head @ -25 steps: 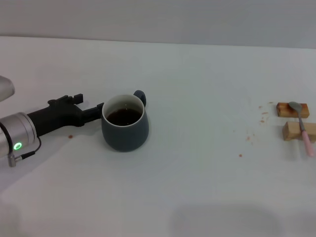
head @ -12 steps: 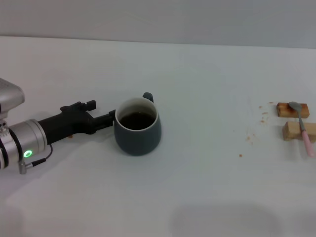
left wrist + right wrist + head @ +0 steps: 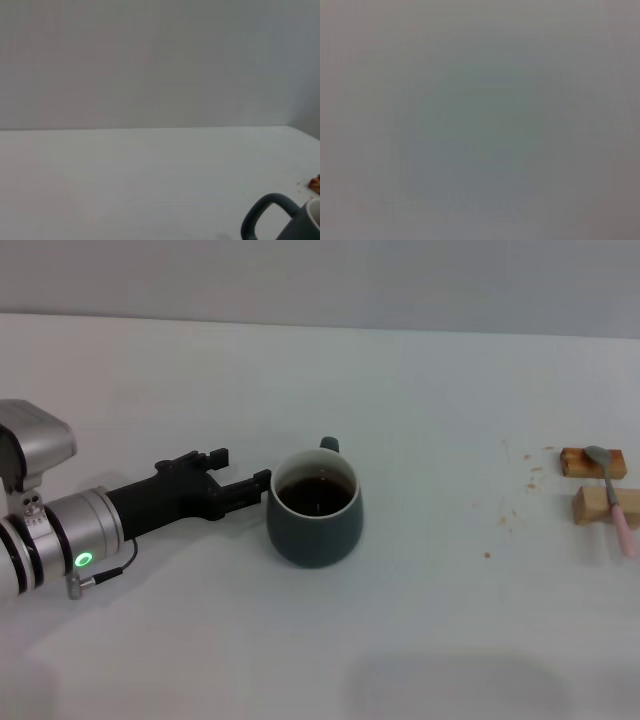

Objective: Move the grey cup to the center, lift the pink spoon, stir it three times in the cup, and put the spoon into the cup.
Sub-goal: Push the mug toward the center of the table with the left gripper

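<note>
1. The left gripper (image 3: 250,487) lies low on the white table (image 3: 430,420), at the left side of the grey cup (image 3: 316,508). Its fingers are wide apart.
2. The cup stands upright near the middle, full of dark drink, with its handle on the far side.
3. Far right, the pink spoon (image 3: 612,497) rests across two wooden blocks (image 3: 594,483).
</note>
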`<move>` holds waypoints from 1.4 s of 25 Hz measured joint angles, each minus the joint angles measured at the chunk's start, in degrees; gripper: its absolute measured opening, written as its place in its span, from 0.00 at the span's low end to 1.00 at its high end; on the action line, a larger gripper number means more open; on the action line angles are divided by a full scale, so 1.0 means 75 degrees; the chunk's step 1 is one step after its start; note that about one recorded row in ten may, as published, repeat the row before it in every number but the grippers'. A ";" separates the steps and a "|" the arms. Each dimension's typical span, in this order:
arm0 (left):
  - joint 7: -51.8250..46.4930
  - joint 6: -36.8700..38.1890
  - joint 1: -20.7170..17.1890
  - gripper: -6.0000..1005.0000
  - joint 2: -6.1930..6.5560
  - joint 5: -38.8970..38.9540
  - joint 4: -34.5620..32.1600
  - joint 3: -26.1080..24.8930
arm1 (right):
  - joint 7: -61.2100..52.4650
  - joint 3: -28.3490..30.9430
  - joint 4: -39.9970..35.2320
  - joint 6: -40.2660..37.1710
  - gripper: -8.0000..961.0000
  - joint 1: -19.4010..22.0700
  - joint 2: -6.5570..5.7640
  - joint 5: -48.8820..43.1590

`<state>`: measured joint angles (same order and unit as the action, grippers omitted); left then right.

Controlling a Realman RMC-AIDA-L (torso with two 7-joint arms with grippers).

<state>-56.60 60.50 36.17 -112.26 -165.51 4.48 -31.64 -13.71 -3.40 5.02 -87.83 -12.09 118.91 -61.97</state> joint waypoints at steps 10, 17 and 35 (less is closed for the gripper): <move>-0.0068 0.0197 0.0059 0.83 -0.0167 0.0004 0.0032 0.0263 | -0.0108 -0.0048 -0.0038 0.0185 0.54 0.0174 0.0000 -0.0079; -0.0126 0.0270 0.0183 0.83 -0.0243 0.0001 0.0025 0.0452 | -0.0163 -0.0052 -0.0081 0.0191 0.54 0.0313 -0.0011 -0.0144; -0.0233 0.0573 0.0302 0.83 0.0165 0.0033 -0.0186 -0.0291 | -0.0891 -0.0100 -0.0109 0.0027 0.54 0.0422 -0.0005 -0.1350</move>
<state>-58.35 64.80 38.44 -111.02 -165.27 3.09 -33.82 -20.40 -4.15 4.20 -87.62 -8.92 118.87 -72.10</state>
